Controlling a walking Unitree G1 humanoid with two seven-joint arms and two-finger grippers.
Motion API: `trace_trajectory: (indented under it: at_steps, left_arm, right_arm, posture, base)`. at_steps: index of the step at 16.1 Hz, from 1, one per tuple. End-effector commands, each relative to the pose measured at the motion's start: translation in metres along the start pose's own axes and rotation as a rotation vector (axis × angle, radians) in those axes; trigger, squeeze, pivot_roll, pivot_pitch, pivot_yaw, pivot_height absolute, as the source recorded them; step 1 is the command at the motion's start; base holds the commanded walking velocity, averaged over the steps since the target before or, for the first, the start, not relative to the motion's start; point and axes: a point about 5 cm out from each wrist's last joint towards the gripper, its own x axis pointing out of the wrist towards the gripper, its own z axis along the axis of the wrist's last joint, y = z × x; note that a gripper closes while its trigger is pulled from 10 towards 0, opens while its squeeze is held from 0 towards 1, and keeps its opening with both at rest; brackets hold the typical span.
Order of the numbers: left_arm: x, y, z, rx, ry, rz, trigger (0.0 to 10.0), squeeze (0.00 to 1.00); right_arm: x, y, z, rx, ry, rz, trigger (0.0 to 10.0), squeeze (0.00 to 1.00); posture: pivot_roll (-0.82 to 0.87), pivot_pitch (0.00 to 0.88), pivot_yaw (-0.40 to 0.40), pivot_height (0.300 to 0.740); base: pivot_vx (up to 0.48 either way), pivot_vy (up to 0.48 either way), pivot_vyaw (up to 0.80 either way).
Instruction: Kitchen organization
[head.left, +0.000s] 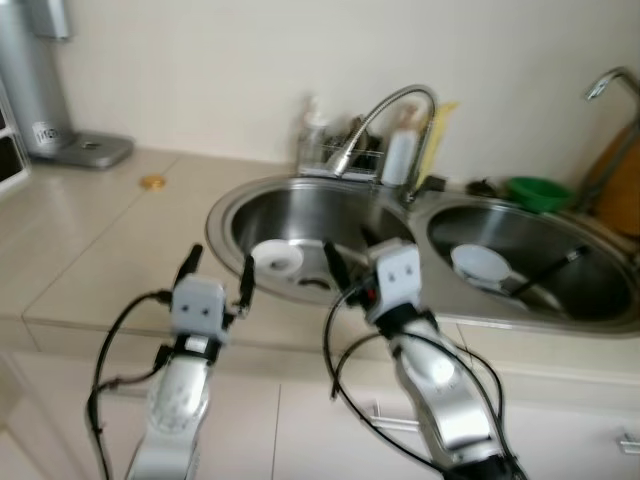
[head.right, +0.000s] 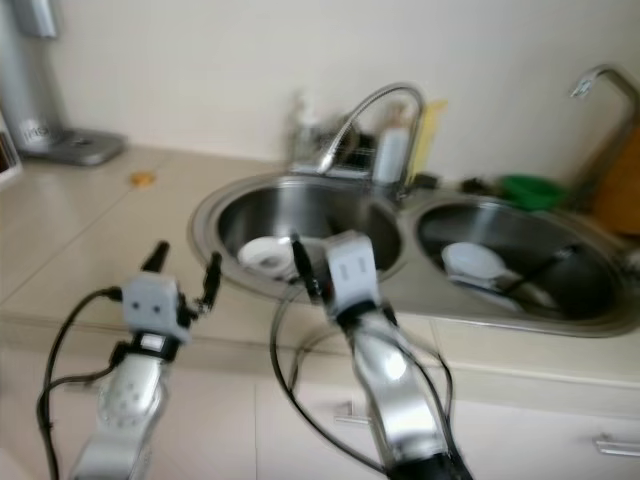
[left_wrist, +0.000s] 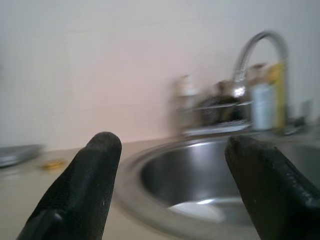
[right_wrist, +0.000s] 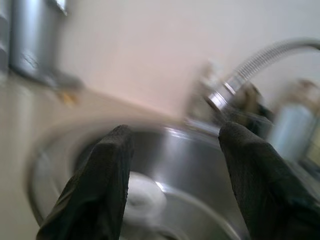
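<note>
A faucet (head.left: 385, 120) and bottle (head.left: 399, 155) stand behind the sink (head.left: 235, 215). My left gripper (head.left: 215, 272) and right gripper (head.left: 348, 255) hover open before its white bowl (head.left: 277, 260).

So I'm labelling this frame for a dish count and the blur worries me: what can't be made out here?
- Bottles and items in the rack behind the faucet: blurred in both eye views, kinds unreadable.
- White dish in the left basin: partly behind the right gripper, so its shape is unclear.
- Dark utensil in the right basin: too blurred to identify.
- Silver appliance: cut off by the top and left edges.
- Small yellow thing on the counter: too small.
</note>
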Motion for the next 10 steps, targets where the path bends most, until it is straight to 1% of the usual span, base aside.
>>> trace_trajectory:
  at_steps: [1, 4, 8, 10]
  left_arm:
    - [0.0027, -0.0042, 0.0051, -0.002, -0.029, -0.017, 10.0, 0.00]
    - [0.0030, -0.0034, 0.0044, 0.011, -0.025, -0.028, 10.0, 0.00]
    - [0.0029, -0.0055, 0.0037, 0.019, -0.019, -0.033, 10.0, 0.00]
    - [0.0028, -0.0063, 0.0044, 0.030, -0.024, -0.039, 10.0, 0.00]
  right_arm:
    - [0.0007, -0.0044, 0.0065, -0.010, -0.023, -0.011, 10.0, 0.00]
    - [-0.0042, -0.0036, 0.0098, -0.056, -0.052, 0.012, 10.0, 0.00]
    - [-0.0068, -0.0041, 0.0088, -0.090, -0.071, 0.019, 10.0, 0.00]
    - [-0.0076, -0.0041, 0.0080, -0.090, -0.073, 0.017, 10.0, 0.00]
  posture:
    - [0.13, 0.000, -0.105, 0.740]
    - [0.13, 0.000, -0.103, 0.740]
    - [0.13, 0.000, -0.105, 0.740]
    - [0.13, 0.000, -0.106, 0.740]
  base:
    - [0.000, 0.000, -0.80]
    - [0.000, 0.000, -0.80]
    - [0.000, 0.000, -0.80]
    - [0.000, 0.000, -0.80]
